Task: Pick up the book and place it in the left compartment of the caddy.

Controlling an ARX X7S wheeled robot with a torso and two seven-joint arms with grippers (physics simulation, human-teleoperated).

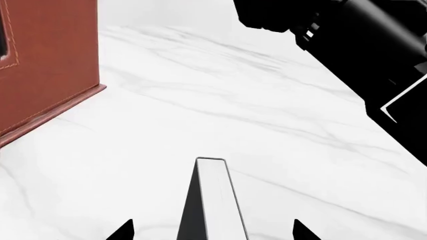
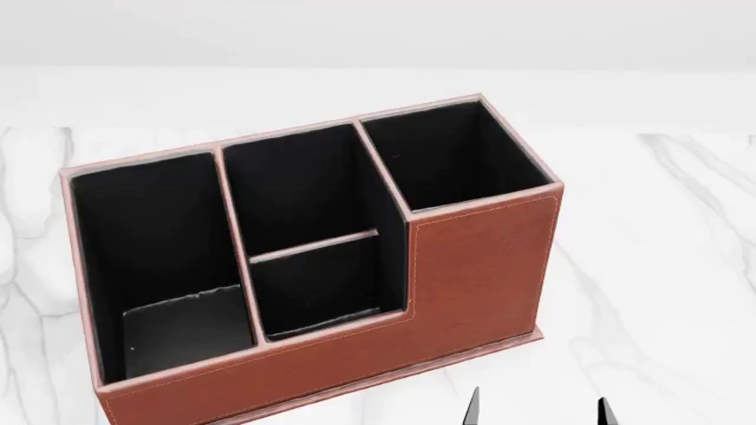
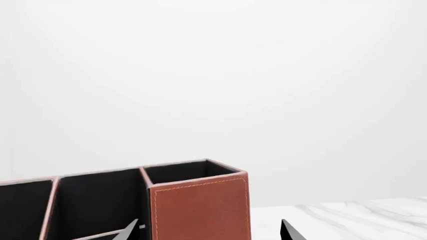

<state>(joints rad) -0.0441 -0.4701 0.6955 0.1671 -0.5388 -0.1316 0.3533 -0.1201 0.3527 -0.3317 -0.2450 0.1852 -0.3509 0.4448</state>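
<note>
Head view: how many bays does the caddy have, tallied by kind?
Long undivided bay: 1
Crossbar-split bay: 1
Taller square bay: 1
Total: 3 bays in the caddy

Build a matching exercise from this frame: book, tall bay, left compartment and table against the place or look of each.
1. book
2. tall bay
3. left compartment
4. table

A. white marble, grey veins
B. right end of the caddy in the head view
C. between the left gripper fingertips, gaps on both sides
D. left end of the caddy in the head view, long and undivided

Pairs: 1-C, 2-B, 3-D, 4-A.
</note>
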